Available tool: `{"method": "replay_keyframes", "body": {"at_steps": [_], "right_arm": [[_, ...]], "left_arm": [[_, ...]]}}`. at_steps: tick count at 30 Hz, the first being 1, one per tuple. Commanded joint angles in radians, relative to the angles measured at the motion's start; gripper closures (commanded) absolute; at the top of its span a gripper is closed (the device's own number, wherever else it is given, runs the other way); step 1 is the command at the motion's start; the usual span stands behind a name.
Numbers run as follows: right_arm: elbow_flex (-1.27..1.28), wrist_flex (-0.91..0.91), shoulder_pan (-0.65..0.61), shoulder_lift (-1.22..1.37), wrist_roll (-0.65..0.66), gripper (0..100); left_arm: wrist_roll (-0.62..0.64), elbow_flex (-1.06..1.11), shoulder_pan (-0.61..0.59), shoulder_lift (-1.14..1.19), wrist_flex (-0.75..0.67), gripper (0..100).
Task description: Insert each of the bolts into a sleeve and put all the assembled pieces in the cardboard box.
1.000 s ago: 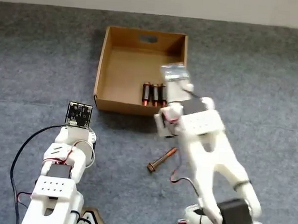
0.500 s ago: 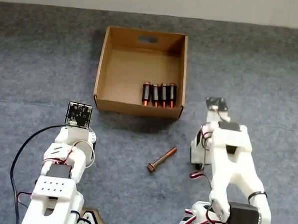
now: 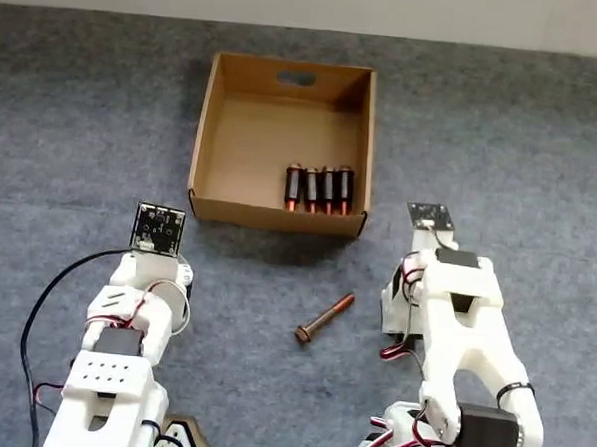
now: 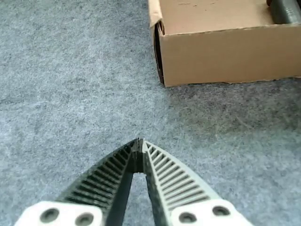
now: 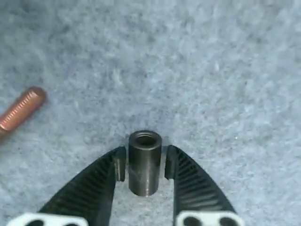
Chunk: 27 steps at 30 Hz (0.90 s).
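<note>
Right wrist view: my right claw point(image 5: 144, 163) spread, straddling dark sleeve point(image 5: 145, 157) at lower centre (small gaps each side); copper bolt point(image 5: 19, 112) at left edge. My left claw point(image 4: 138, 147) pressed together, below cardboard box point(image 4: 225, 56).

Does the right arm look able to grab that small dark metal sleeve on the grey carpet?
Probably yes: the small dark metal sleeve sits between the open fingers of the right end effector, with nothing blocking them.
</note>
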Motion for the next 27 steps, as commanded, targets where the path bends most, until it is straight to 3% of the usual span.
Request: {"method": "replay_keyframes", "body": {"at_steps": [1, 13, 21, 27], "right_arm": [[0.001, -0.01, 0.012, 0.002, 0.011, 86.8], [0.054, -0.015, 0.008, 0.002, 0.012, 86.8], [0.133, -0.185, 0.008, 0.002, 0.012, 86.8], [0.142, -0.191, 0.008, 0.002, 0.012, 86.8]], "left_arm": [[0.009, -0.041, 0.008, 0.002, -0.02, 99], [0.009, -0.039, 0.007, 0.002, -0.02, 99], [0.009, -0.039, 0.007, 0.002, -0.02, 99], [0.009, -0.039, 0.007, 0.002, -0.018, 99]]}}
